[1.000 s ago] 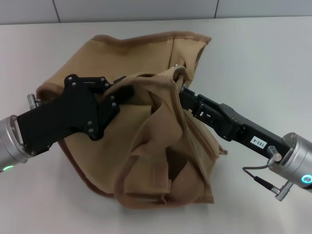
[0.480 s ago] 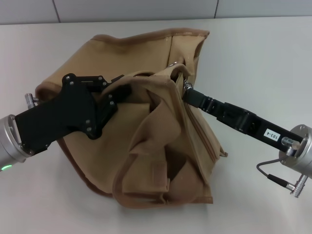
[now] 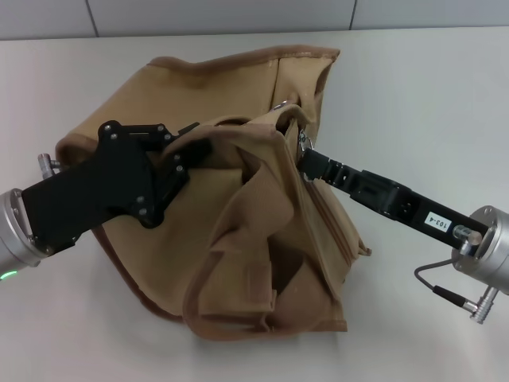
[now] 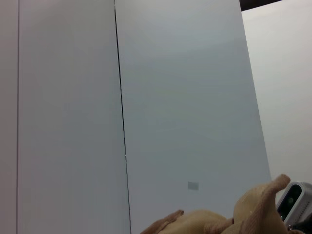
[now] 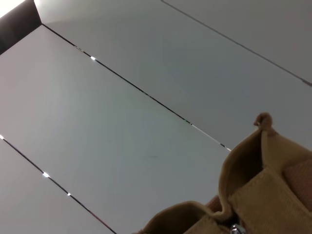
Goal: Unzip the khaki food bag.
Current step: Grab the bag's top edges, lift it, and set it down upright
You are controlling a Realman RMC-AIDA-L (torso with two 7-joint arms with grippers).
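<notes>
Bag (image 3: 238, 215) sits centre frame in the head view on the white table (image 3: 421, 87), slumped, top edge crumpled toward the upper middle, front pocket and handles sagging to the lower centre.

Left gripper (image 3: 199, 147) enters from the left edge and reaches into the folded top fabric at centre left. Its black fingers look clamped on a fold of canvas near the top seam. Judged purpose: anchor the soft bag so it does not slide or bunch when the zipper is pulled. Grip is on cloth rather than a stiff part, so some slack is likely.

Right gripper (image 3: 304, 153) comes in from the lower right, arm stretched diagonally up to the bag's top right corner. Its tip meets the silver pull (image 3: 301, 141) just beside the brown piping. The fingers are visible at the pull, but I cannot tell whether they are closed on it or not yet.

Right wrist view: the same corner (image 5: 253, 170) rises at lower right, with a small metal piece (image 5: 236, 228) at the bottom edge, probably the pull. Left wrist view shows mostly wall, with bag fabric (image 4: 243, 214) at the bottom.

Judgement: zipper appears at its start; arms oppose each other along the zipper line to tension it.
</notes>
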